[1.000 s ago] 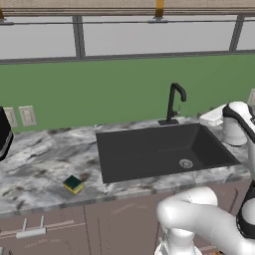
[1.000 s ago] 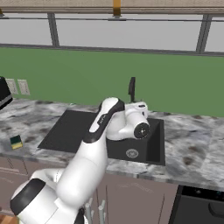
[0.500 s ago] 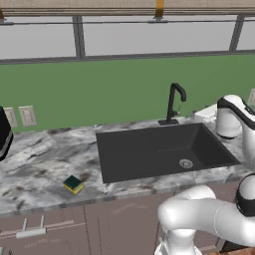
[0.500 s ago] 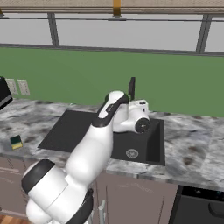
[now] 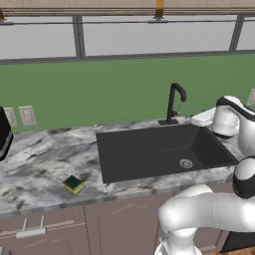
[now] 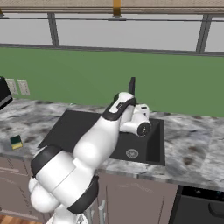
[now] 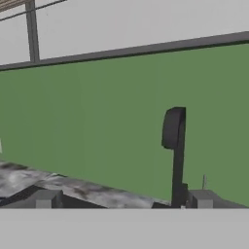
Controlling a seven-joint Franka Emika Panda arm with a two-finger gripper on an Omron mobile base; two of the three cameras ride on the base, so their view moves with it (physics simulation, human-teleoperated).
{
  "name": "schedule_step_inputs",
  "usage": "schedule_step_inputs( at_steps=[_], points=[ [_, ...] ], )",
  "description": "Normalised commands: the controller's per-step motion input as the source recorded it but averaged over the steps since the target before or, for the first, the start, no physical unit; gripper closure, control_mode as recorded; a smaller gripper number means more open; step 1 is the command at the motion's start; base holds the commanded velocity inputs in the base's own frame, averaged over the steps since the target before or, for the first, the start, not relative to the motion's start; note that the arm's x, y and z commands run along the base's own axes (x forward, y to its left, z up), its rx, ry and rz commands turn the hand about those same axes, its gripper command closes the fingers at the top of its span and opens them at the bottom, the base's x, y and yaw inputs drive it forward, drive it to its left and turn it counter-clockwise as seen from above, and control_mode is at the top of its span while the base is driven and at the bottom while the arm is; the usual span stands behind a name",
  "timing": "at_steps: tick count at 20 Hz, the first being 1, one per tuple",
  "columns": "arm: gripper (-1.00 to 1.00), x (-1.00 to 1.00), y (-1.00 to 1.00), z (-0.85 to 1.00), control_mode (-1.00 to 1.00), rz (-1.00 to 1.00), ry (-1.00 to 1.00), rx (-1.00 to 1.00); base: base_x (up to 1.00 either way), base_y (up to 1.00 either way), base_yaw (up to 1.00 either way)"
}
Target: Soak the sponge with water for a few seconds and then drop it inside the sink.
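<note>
The sponge [image 5: 73, 184], a small yellow block with a dark green top, lies on the marble counter left of the sink [image 5: 144, 149], near the front edge; in the right base view the sponge [image 6: 16, 141] is at the far left. My gripper [image 7: 122, 200] is open and holds nothing. It hovers over the sink's right side and faces the black faucet [image 7: 174, 146], far from the sponge. The arm's wrist [image 5: 226, 119] is right of the faucet [image 5: 174, 102]. The water is out of view.
A green wall runs behind the counter, with windows above. The silver drain [image 5: 186, 163] sits in the right part of the basin. Two wall outlets [image 5: 27, 115] and a dark appliance [image 5: 3, 134] are at the far left. Marble counter [image 5: 45, 159] extends left of the sink.
The hand has lifted a little and shifted left toward the faucet. The sponge has not moved, and the jaws stay wide apart.
</note>
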Motion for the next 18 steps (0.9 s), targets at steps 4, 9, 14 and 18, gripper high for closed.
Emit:
schedule_step_inputs(
  at_steps=[4, 9, 14, 18],
  points=[
    [-1.0, 0.27, -0.07, -0.21, -1.0, 0.0, 0.0, 0.01, 0.0, 0.0, 0.0],
    [-1.0, 0.29, -0.06, -0.05, -1.0, 0.0, 0.0, 0.02, 0.0, 0.0, 0.0],
    [-1.0, 0.2, -0.11, 0.0, -1.0, 0.0, 0.0, 0.01, 0.0, 0.0, 0.0],
    [-1.0, 0.11, -0.08, 0.0, -1.0, 0.0, 0.0, 0.0, 0.0, 0.0, 0.0]
  ],
)
